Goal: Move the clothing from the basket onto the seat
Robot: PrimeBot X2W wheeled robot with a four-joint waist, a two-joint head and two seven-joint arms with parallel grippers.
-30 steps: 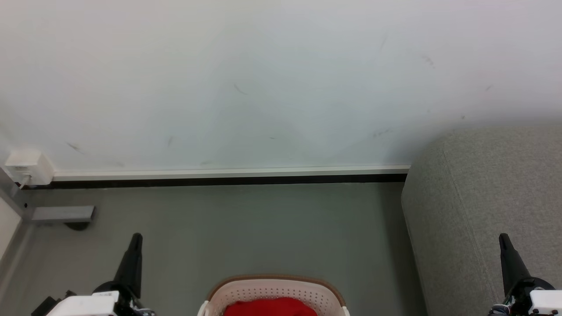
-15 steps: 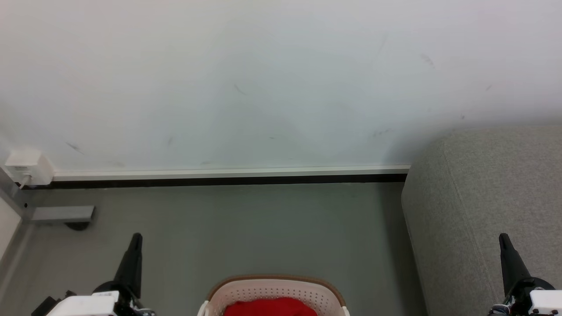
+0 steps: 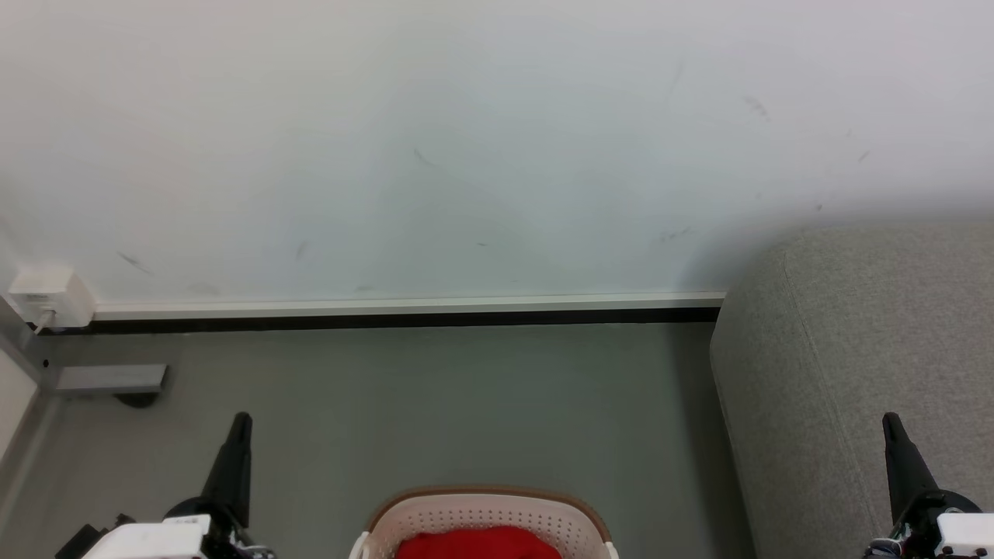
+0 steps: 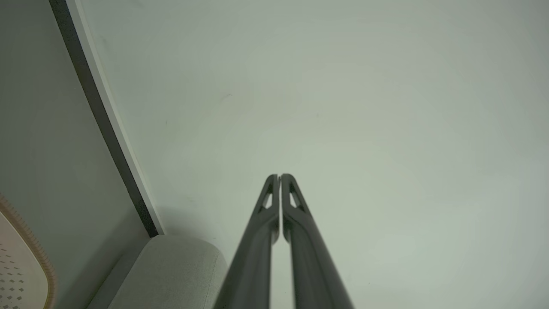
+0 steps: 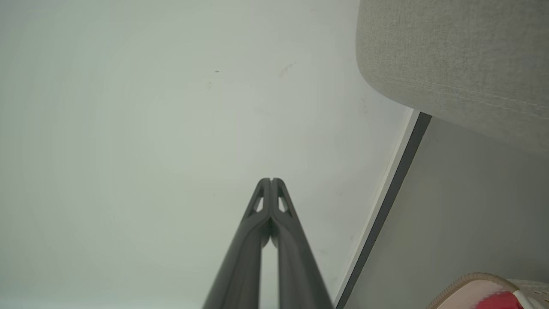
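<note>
Clothing [image 3: 477,543] is noted inside the basket [image 3: 481,508]; none is seen on the seat [image 3: 854,349]. The left gripper [image 3: 241,421] and the right gripper [image 3: 890,421] are closed on nothing. Transfer is judged not begun.

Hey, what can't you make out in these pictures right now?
Clothing: head view's bottom edge cuts it; garment count unknown.
Basket: same edge cuts off its near side.
Seat: head view's right edge crops it; its extent is unclear.
White wall box: head view, too small to identify.
</note>
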